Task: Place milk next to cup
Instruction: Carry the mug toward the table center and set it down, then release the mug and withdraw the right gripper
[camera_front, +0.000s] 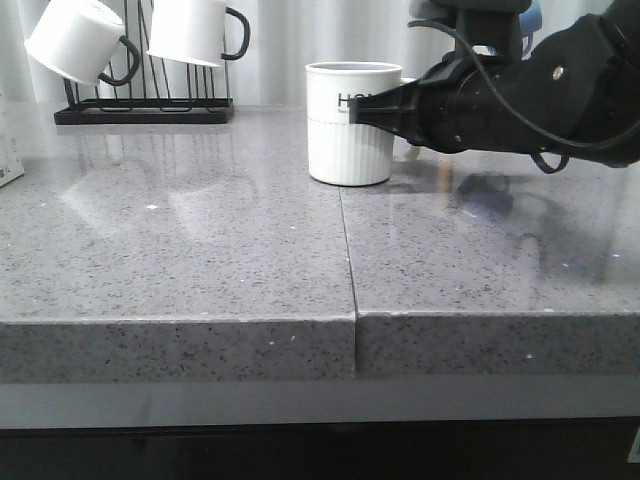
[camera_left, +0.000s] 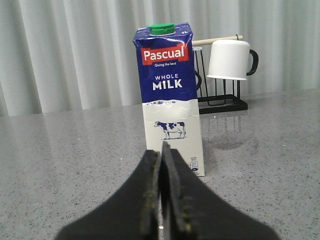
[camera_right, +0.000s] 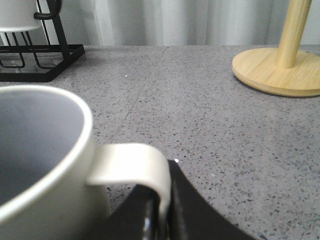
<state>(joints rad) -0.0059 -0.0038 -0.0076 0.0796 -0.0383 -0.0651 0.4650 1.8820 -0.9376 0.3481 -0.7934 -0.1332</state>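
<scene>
- Front view: I see the cup (camera_front: 351, 123) upright on the grey speckled counter (camera_front: 200, 260), near the seam between the two slabs. It is white and ribbed on its lower half, with black letters "HO" readable before my right arm covers the rest. From this low angle I cannot see inside it.
- The right gripper (camera_front: 372, 108) reaches in from the right and its tip sits against the cup's right side; how the jaws stand is not clear here.
- At the back left, two white mugs (camera_front: 190, 30) with black handles hang tipped on a black rack (camera_front: 145, 112). Only a bit of the milk shows at the left edge of this view.
- Left wrist view: the milk (camera_left: 170, 95) stands upright on the counter, just ahead of the left gripper (camera_left: 161, 200) and apart from it. Its blue upper half reads "Pascual", "Giving the best" and "WHOLE MILK"; the white lower half carries a small cow picture, and the cap is green.
- The left jaws are pressed together with nothing between them.
- Behind the carton, a white mug hangs on the black rack.
- Right wrist view: the cup's inside looks empty as far as I can see. The right jaws are opening around its white handle (camera_right: 135, 167).
- Farther back stands a wooden holder (camera_right: 280, 65) with a round base and upright post.
</scene>
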